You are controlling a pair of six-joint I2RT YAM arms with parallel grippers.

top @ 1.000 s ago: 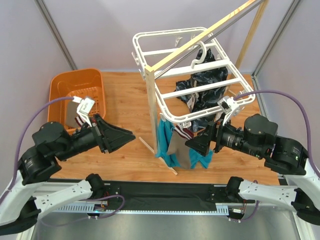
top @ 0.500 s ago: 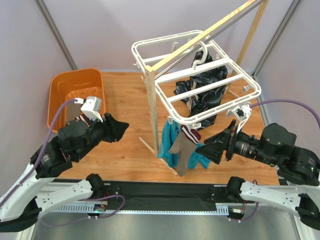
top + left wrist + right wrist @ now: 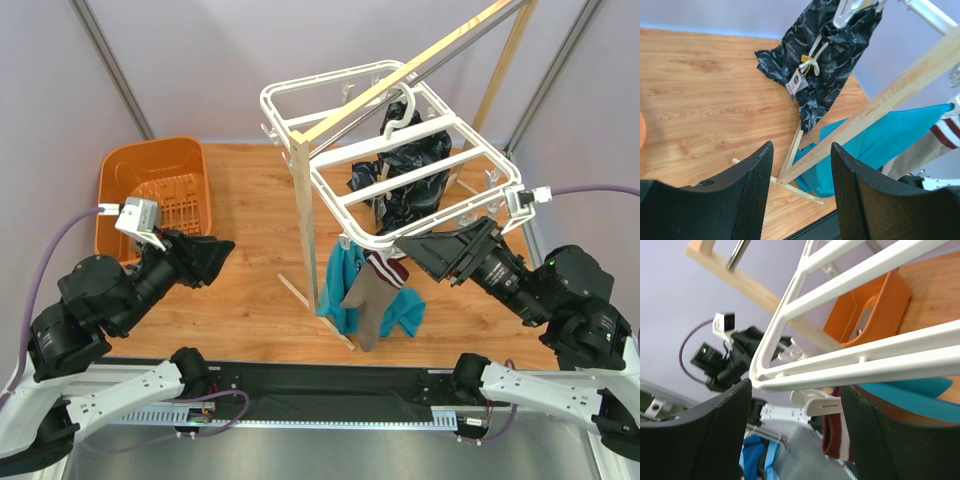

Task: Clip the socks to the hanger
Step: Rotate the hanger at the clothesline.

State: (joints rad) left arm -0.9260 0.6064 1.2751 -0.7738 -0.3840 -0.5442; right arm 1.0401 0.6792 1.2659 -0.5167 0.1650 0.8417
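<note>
The white hanger (image 3: 400, 170) hangs from the wooden pole rack. One taupe sock (image 3: 372, 300) with a maroon and white cuff hangs from a clip at the hanger's near edge. In the right wrist view the cuff (image 3: 837, 437) sits in a white clip (image 3: 822, 405) under the hanger frame (image 3: 850, 365). My right gripper (image 3: 440, 250) is open and empty, just right of that clip, and its fingers stand either side of it in the right wrist view (image 3: 795, 435). My left gripper (image 3: 205, 255) is open and empty, left of the rack. The sock shows at the right edge of the left wrist view (image 3: 940, 145).
A teal cloth (image 3: 340, 285) hangs beside the sock. A black patterned garment (image 3: 410, 165) hangs behind, under the hanger. The wooden pole (image 3: 305, 220) stands between my arms. An orange basket (image 3: 160, 185) sits at the far left.
My right gripper has moved away from the sock, up and to the right, to the hanger's near edge. My left gripper has drawn back to the left. The sock stays hanging.
</note>
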